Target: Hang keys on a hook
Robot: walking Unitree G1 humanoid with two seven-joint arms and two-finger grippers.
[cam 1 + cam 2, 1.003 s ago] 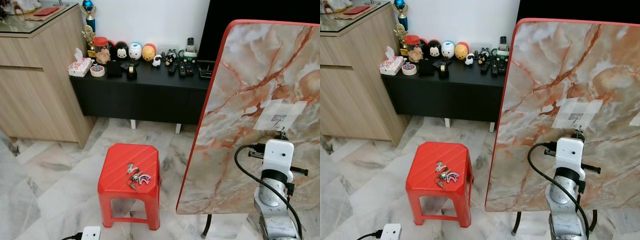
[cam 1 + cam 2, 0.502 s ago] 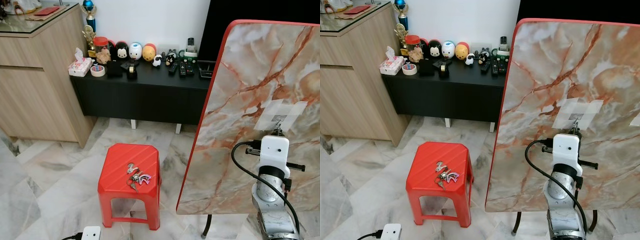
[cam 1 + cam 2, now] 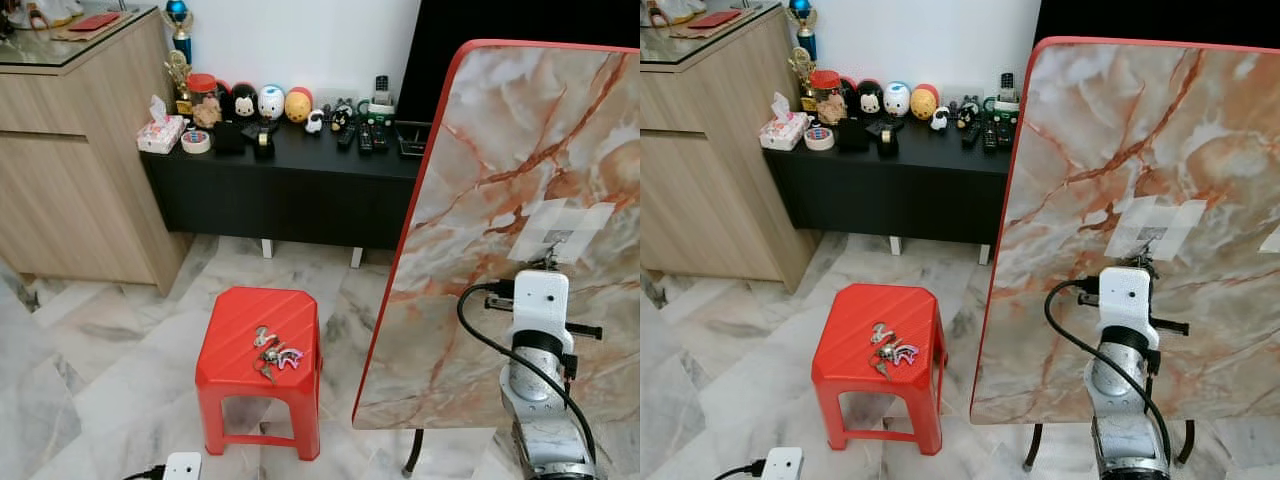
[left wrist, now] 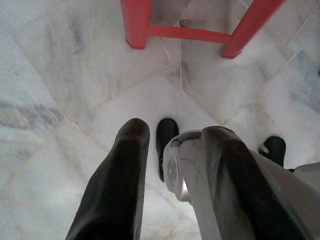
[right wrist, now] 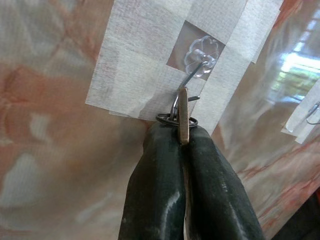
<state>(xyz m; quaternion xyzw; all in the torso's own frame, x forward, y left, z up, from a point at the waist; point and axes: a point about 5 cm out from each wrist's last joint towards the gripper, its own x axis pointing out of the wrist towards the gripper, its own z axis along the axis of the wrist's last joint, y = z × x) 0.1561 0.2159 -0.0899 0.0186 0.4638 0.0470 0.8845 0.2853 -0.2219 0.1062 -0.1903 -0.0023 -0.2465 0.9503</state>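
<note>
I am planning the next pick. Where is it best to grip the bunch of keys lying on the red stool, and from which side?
Probably from straight above: the bunch of keys lies flat near the middle of the red stool. Grip across the metal ring end, where the pieces join.

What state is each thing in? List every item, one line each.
Right gripper: raised at the marble panel, fingers shut on a key.
Key: pinched upright, its ring at the hook's wire.
Hook: clear, taped to the upright marble panel.
Bunch of keys: lying loose on the red stool.
Left gripper: hanging idle over the floor, fingers open.
</note>
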